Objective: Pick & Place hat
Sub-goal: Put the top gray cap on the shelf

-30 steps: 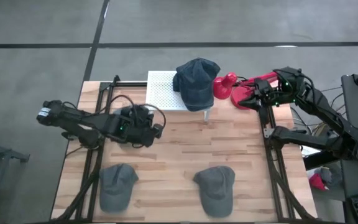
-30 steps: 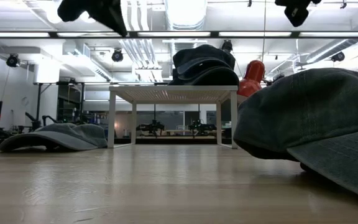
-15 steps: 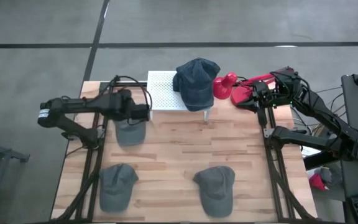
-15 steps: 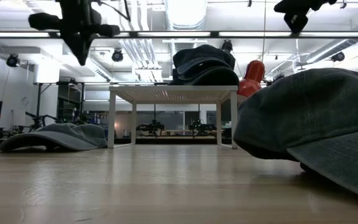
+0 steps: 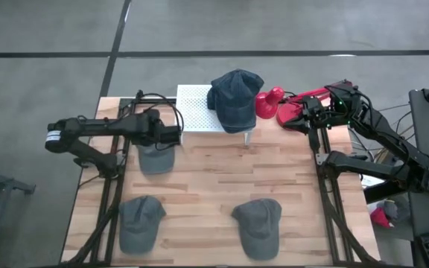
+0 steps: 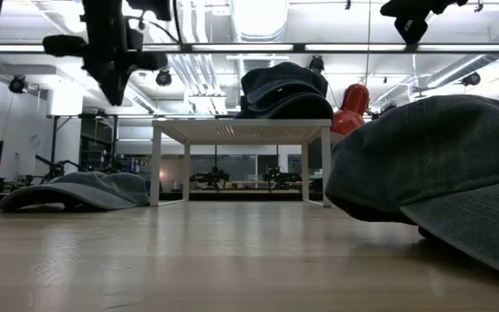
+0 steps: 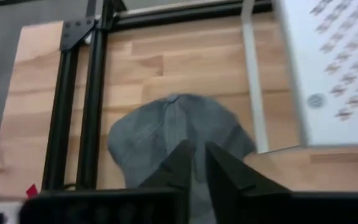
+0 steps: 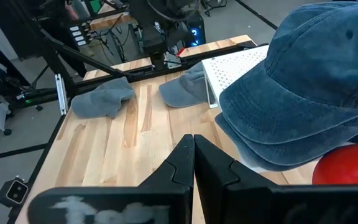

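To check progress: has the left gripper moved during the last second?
Yes. The left gripper moved to the left, away from the table's front edge, uncovering a grey hat.

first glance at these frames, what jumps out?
The stack of dark blue denim caps on the white perforated stand at the table's far edge, with a bright red lamp beside it. Then the left pincer, poised over a grey cap lying on the wooden table beside the stand. Two more grey caps lie near the front edge.
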Motion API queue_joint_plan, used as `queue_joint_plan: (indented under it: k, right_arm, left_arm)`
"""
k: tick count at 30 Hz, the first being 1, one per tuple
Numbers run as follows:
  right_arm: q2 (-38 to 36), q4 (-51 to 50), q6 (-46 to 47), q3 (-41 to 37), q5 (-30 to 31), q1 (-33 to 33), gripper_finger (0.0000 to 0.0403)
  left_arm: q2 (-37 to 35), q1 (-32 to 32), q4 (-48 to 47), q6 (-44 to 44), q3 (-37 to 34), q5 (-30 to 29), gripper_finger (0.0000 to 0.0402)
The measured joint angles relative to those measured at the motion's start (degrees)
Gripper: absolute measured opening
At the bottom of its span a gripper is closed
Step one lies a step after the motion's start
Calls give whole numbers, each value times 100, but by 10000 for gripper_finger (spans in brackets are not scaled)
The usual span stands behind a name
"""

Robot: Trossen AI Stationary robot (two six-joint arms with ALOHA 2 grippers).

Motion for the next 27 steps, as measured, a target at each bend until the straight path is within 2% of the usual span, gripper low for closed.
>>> queue_joint_plan:
  k: [7,11,15,27]
  right_arm:
    - [0,-4,-13,0,1,0,8]
    - [0,-7,-8,0,1,0,8]
    - [0,-9,11,0,0,0,8]
    - [0,-13,131,0,0,0,8]
  left_arm:
    - [-4,11,38,-1070,-679,579,175]
    - [-4,13,379,-1214,-1091,845,226]
    - [-4,80,821,-1216,-1437,866,243]
    - [-8,621,1805,-941,-2152,1071,245]
